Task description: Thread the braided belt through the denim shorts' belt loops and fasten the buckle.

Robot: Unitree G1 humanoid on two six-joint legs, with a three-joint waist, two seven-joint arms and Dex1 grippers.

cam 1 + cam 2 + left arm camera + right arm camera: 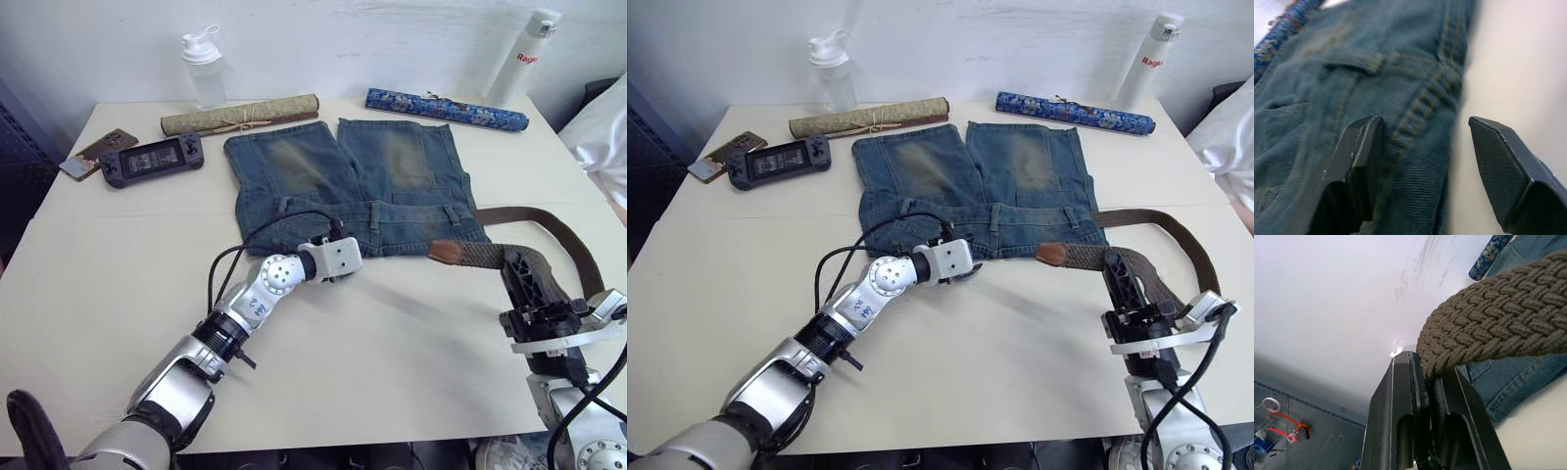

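Note:
The denim shorts (333, 176) lie flat mid-table, waistband toward me, with belt loops (372, 213) along it. My left gripper (1425, 161) is open at the waistband's near edge, one finger (1359, 161) resting on the denim and the other over bare table. The braided belt (480, 257) lies to the right of the shorts, its tan tip (446, 252) close to the waistband corner. My right gripper (1427, 377) is shut on the braid just behind the tip. The strap curves back around to the right (558, 227). The buckle is hidden.
Along the far edge sit a tan scroll (240, 116), a blue scroll (446, 108), a clear shaker bottle (204, 69) and a white bottle (524, 54). A game console (152, 157) and a phone (98, 152) lie far left. White cloth (602, 127) is at the right edge.

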